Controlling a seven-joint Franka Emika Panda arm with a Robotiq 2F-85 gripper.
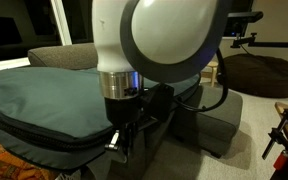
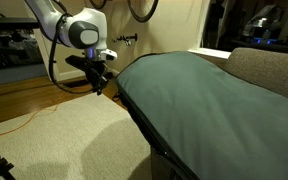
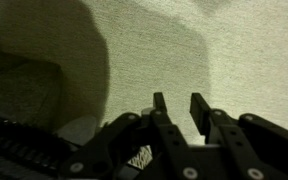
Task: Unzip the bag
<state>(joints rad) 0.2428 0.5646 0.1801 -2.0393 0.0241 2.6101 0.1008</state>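
The bag (image 1: 44,100) is a large flat teal-grey fabric shape with a dark zipper band (image 1: 44,138) along its side edge. It shows in both exterior views (image 2: 194,100). My gripper (image 2: 100,86) hangs just beside the bag's rounded end, pointing down over the carpet. In an exterior view the gripper (image 1: 118,140) sits right at the bag's edge. In the wrist view the fingers (image 3: 179,110) stand slightly apart with only carpet showing between them. The bag's edge and zipper teeth (image 3: 14,150) lie at the lower left.
A grey sofa (image 2: 269,70) lies behind the bag. A grey ottoman (image 1: 219,120) and a brown beanbag (image 1: 259,72) stand beyond the arm. Pale carpet (image 2: 64,140) covers the floor under the gripper. An orange cable (image 2: 24,120) runs across the wooden floor.
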